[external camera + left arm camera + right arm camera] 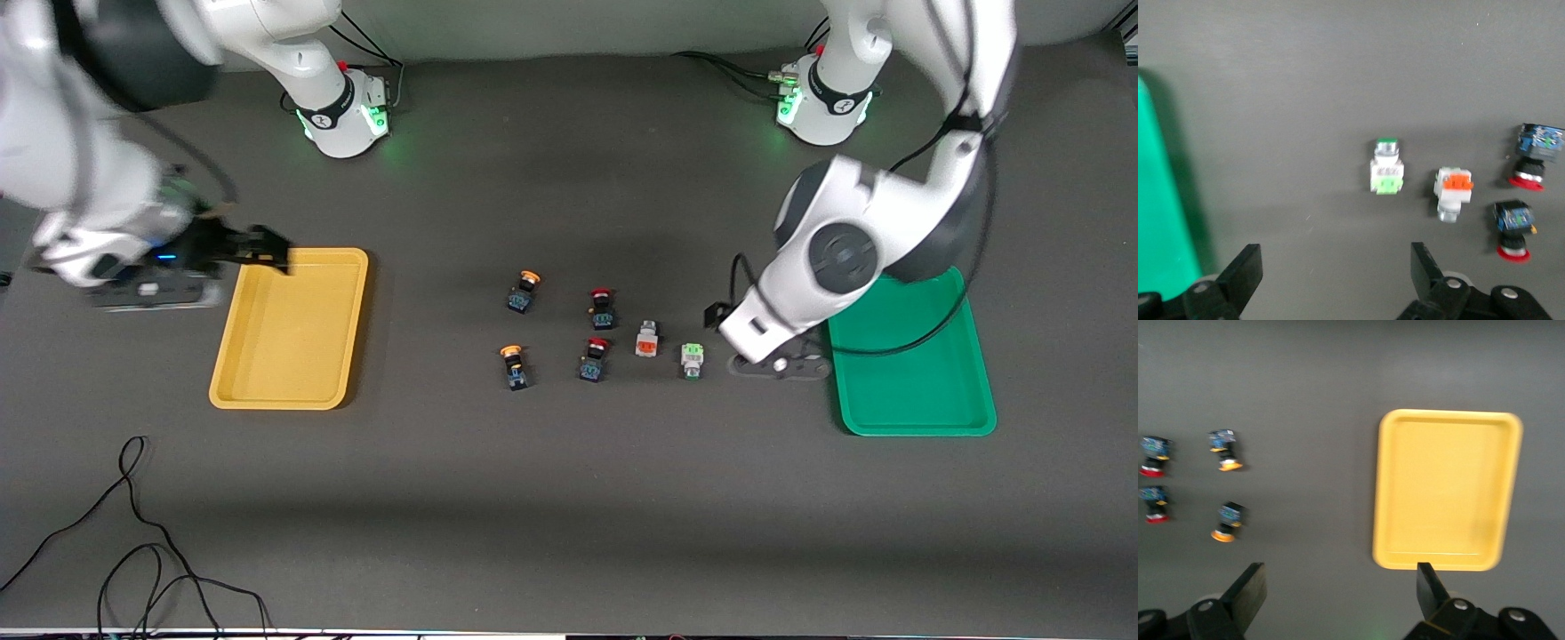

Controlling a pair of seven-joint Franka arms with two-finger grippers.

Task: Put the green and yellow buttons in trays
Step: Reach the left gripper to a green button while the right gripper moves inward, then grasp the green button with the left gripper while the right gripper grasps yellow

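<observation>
Beside shallow green plastic tray (pixel 925 391): left claw (pixel 781 365) wide open, empty, near green-faced white button (pixel 692 359). Beside shallow yellow plastic tray (pixel 293 356): right claw (pixel 258 249) wide open, empty.

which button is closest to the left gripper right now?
The green-faced white button, at the left arm's end of the row, lies closest to the left gripper. The orange-faced white button beside it is one place farther off.

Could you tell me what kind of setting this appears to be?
Probably a robotics lab bench: two Franka arms mounted on a dark table, loose cables, and a yellow tray and green tray flanking small push-button switches.
</observation>
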